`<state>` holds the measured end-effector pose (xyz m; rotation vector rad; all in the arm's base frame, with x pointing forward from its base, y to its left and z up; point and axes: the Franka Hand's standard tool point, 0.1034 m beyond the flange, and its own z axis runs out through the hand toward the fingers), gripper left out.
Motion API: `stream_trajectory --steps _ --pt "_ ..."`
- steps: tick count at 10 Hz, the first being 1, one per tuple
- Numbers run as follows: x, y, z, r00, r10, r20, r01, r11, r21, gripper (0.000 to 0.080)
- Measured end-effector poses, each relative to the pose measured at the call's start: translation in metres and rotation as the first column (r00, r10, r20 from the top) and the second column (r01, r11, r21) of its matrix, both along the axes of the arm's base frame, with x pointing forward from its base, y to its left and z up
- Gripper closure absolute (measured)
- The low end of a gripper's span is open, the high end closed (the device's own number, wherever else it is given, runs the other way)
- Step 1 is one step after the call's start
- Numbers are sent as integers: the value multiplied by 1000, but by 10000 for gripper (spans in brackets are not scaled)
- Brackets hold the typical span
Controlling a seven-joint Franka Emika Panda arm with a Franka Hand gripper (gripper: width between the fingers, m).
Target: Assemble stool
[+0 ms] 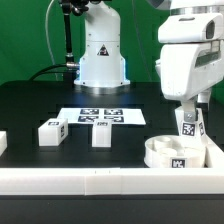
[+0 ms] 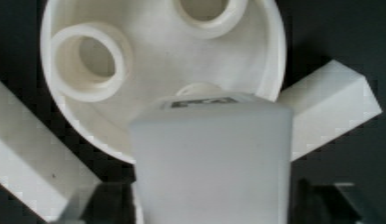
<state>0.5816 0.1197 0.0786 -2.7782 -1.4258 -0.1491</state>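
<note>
My gripper (image 1: 187, 112) is closing on a white stool leg (image 1: 186, 126) with a black-and-white tag, upright over the round white seat disc (image 1: 168, 152) at the front of the exterior view's right. In the wrist view the leg (image 2: 211, 150) fills the middle between my dark fingers (image 2: 112, 205). Its far end is over the seat disc (image 2: 163, 60), near the edge and short of two round holes. I cannot tell if leg and disc touch. Two more legs (image 1: 52, 130) (image 1: 101, 132) lie on the black table.
The marker board (image 1: 100, 116) lies flat mid-table before the robot base (image 1: 102, 55). The long white border rail (image 1: 90, 180) runs along the front and turns up at the right, with the seat in that corner. Another white part (image 1: 3, 142) sits at the left edge.
</note>
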Motion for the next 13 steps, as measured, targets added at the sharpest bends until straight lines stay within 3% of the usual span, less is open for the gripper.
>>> stream_trajectory --steps 1,4,6,10,13 --pt "0 0 0 1000 -1 0 1 1000 0 464" --pt "0 0 0 998 -70 -4 70 998 6 464" --pt "0 1 0 967 -254 -19 255 967 21 464" --pt "-2 1 -1 788 -614 -44 615 786 62 462" --pt "-2 0 -1 527 -844 -95 850 521 84 462"
